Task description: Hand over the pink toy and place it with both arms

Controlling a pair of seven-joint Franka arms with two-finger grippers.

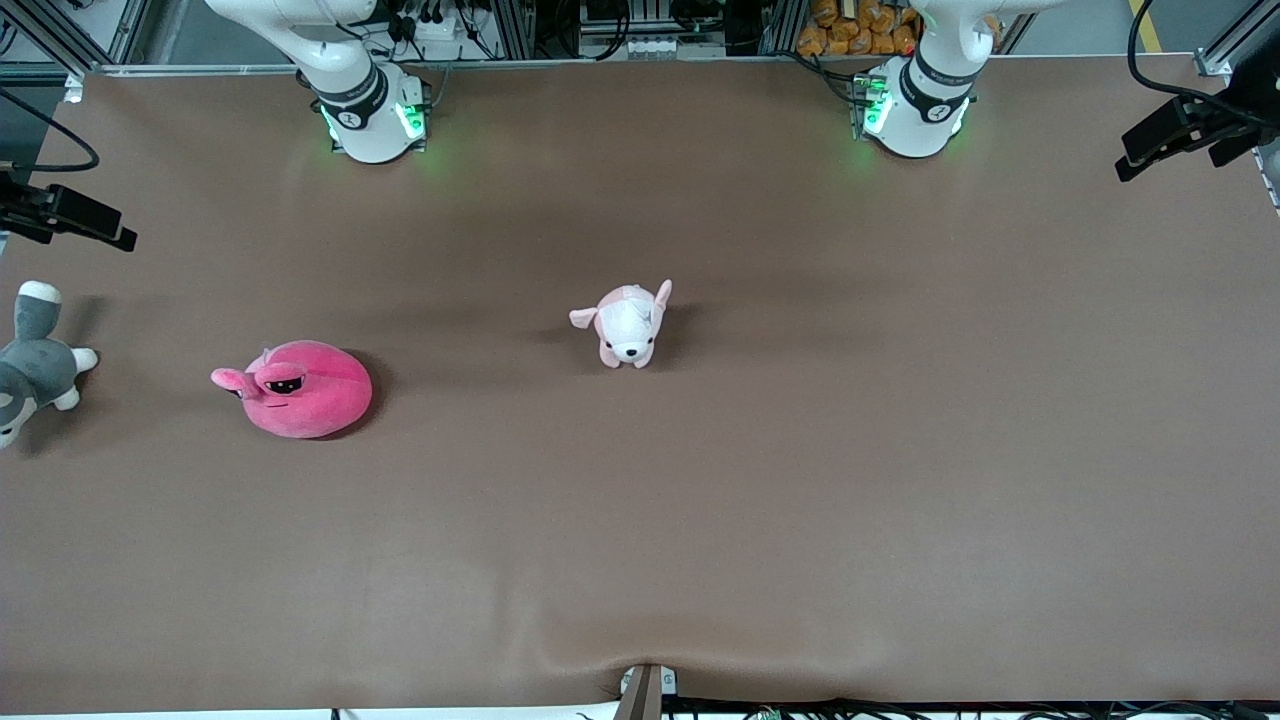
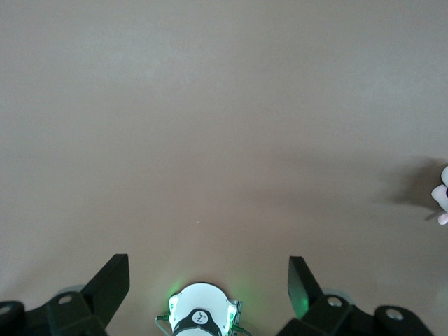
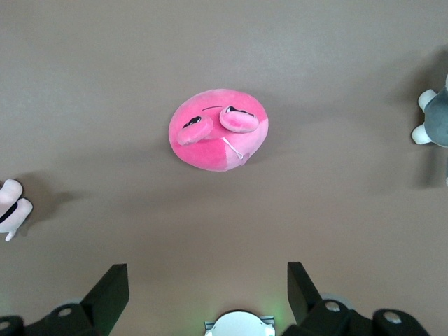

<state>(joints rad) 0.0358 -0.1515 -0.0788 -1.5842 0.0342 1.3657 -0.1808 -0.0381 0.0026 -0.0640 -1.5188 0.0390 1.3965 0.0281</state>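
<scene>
The pink toy (image 1: 300, 390), a round hot-pink plush with two stalk ears and black half-lidded eyes, lies on the brown table toward the right arm's end. In the right wrist view the pink toy (image 3: 218, 129) sits well below the right gripper (image 3: 208, 276), which is open and empty, high over the table near its own base. The left gripper (image 2: 208, 269) is open and empty, high over bare table near the left arm's base. Both grippers show in the front view, at its side edges; the arm bases (image 1: 375, 115) (image 1: 915, 110) do too.
A small pale pink-and-white puppy plush (image 1: 628, 325) stands mid-table; it shows at the edge of both wrist views (image 2: 442, 196) (image 3: 10, 208). A grey-and-white plush (image 1: 35, 365) (image 3: 437, 119) lies at the table edge at the right arm's end. The black grippers (image 1: 70, 215) (image 1: 1180, 130) flank the table.
</scene>
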